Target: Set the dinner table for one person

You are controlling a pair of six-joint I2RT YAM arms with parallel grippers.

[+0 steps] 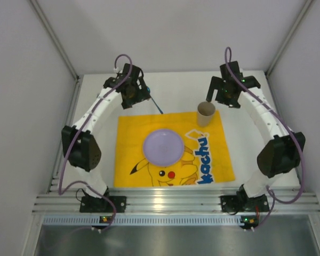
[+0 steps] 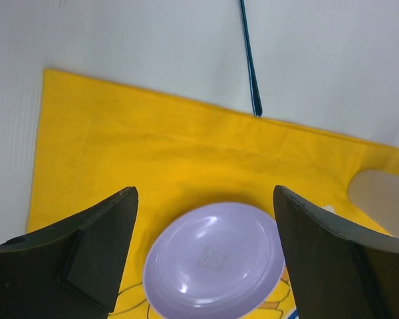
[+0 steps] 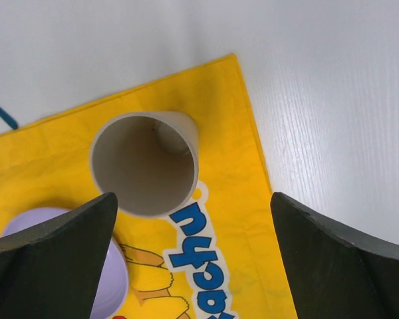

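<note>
The large flat matte white desk fills the floor of the cell, stretching from the arm bases to the far wall. A yellow Pikachu-print cloth mat lies at its middle. A round lilac plastic plate sits on the mat's centre. At 1 o'clock from the plate, a beige cup stands upright, mouth open, on the mat's far right corner. At 12 o'clock from the plate, a thin dark blue stick lies on the desk, its tip touching the mat's far edge. The left hand hovers above the mat's 11 o'clock corner, fingers spread and empty. The right hand hangs above the cup, fingers spread wide and apart from it.
</note>
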